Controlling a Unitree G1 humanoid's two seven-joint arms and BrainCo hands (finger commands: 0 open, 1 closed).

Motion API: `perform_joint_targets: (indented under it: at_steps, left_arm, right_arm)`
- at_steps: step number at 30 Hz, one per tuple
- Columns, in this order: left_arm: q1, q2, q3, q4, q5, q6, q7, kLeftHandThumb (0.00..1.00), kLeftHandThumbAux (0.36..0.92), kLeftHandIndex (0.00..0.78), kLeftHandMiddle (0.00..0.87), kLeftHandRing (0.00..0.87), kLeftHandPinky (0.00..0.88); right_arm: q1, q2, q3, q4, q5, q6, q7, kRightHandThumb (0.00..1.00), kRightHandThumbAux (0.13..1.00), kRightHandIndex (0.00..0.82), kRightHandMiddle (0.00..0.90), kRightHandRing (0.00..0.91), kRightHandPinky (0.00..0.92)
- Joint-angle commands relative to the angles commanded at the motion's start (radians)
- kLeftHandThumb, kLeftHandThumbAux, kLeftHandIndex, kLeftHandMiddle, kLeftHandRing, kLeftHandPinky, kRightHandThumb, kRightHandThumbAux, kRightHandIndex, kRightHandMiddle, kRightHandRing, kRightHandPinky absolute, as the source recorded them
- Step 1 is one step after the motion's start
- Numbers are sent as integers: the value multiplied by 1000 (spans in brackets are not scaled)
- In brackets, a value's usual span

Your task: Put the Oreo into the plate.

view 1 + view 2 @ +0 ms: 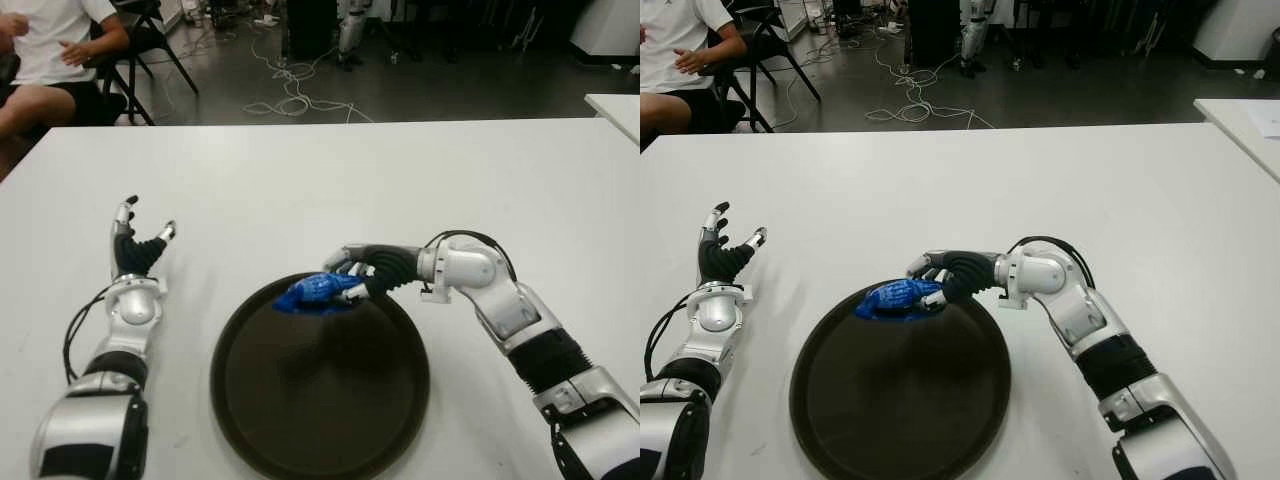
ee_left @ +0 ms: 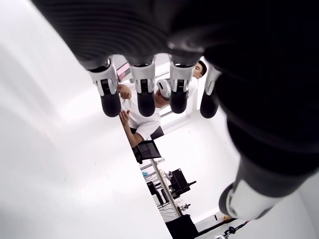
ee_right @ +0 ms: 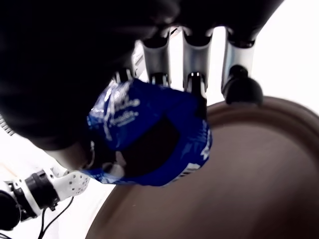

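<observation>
A blue Oreo packet [image 1: 318, 293] hangs over the far rim of the round dark plate [image 1: 320, 400], with my right hand [image 1: 352, 274] shut on it. In the right wrist view the fingers curl around the crinkled blue wrapper [image 3: 149, 132] just above the plate's brown rim [image 3: 259, 149]. I cannot tell whether the packet touches the plate. My left hand [image 1: 135, 240] shows to the left of the plate over the white table, fingers spread and holding nothing.
The white table [image 1: 330, 180] stretches far beyond the plate. A seated person [image 1: 45, 50] and chairs are past its far left edge, with cables on the floor [image 1: 290, 95]. Another white table's corner [image 1: 615, 105] shows at the far right.
</observation>
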State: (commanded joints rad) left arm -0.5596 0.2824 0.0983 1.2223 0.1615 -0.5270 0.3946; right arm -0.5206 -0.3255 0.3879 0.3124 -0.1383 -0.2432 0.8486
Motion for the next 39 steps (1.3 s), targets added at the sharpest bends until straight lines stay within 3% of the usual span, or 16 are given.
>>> perform_joint_targets:
  at_steps: [10,39]
  left_arm:
    - [0,3,-9,-1,12,-4,11,0,740,52,73,46,21]
    - [-1,-1,-3,-2,4,0,9,0,721,49,73,50,31]
  right_arm:
    - [3,-9,-3,-26,0,15,15,689,730,437,861,870,872]
    - [-8,-36,6,-56,-15,26,55,685,731,436,860,871,879]
